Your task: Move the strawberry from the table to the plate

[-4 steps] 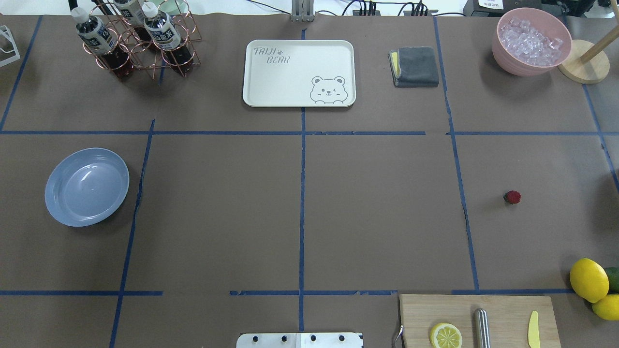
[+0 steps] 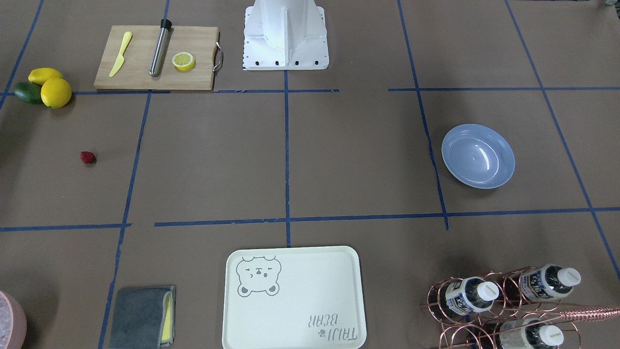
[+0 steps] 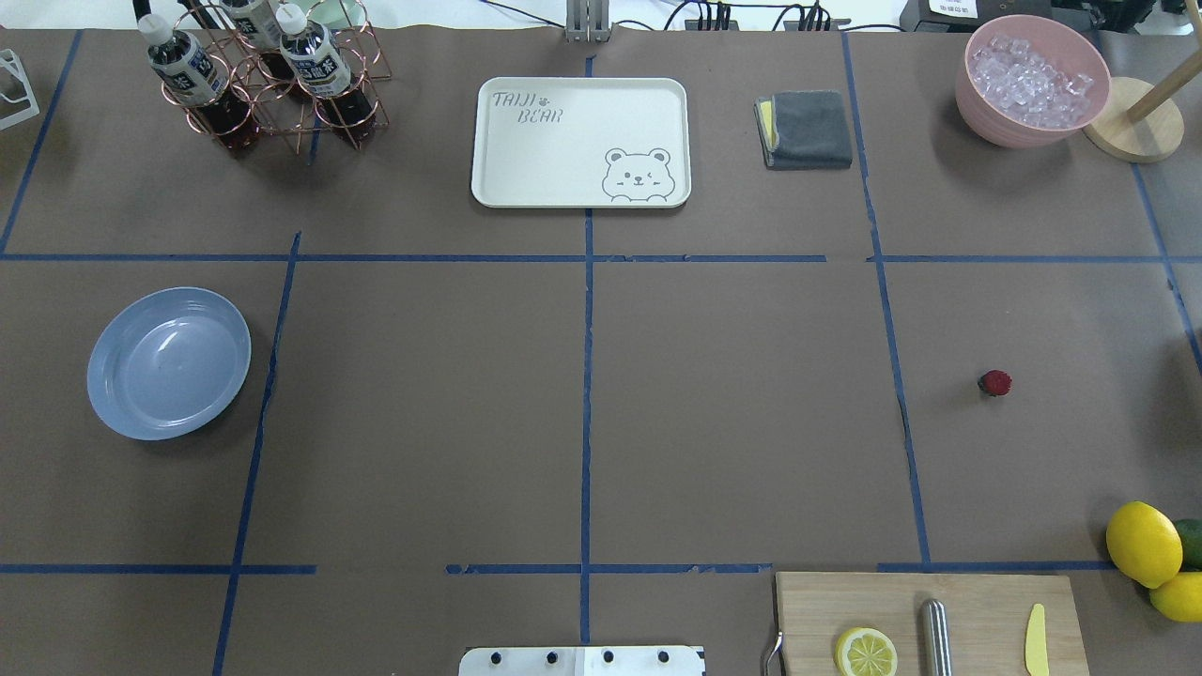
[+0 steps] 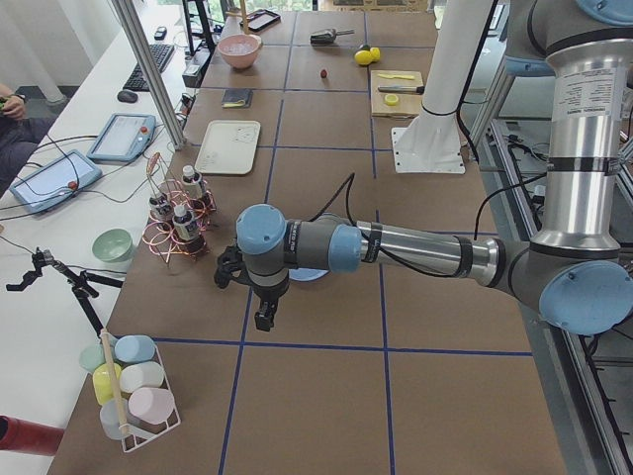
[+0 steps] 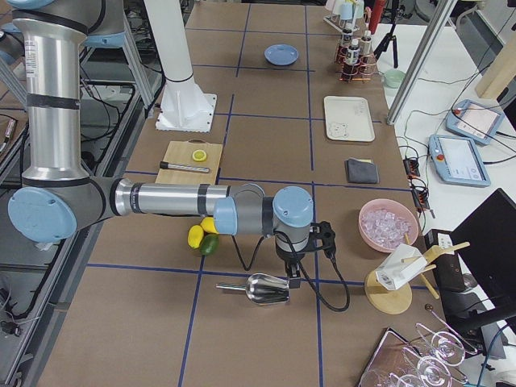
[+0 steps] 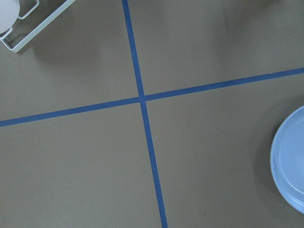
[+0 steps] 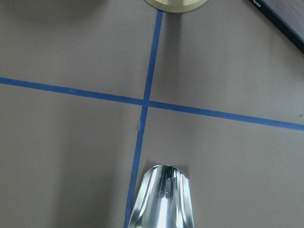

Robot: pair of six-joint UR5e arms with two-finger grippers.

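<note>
A: Lying on the table [image 3: 732,422] near the lemons [image 3: 1143,543]: tiny strawberry [image 3: 995,382], dark red, rounded. Light-blue plate [image 3: 169,362] far from those lemons.
B: And left gripper [image 4: 265,319], right gripper [image 5: 292,279], apart or together? Can't tell.

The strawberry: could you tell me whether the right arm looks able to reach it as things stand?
Probably yes: the strawberry lies alone on bare table, apart from the lemons, and the right arm is at that end.

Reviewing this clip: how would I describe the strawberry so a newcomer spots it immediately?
On the table, overhead view, find the wooden cutting board at the near right edge. Beyond it, alone on bare paper, lies the strawberry. It is tiny and dark red, far smaller than the yellow lemons nearby.
</note>
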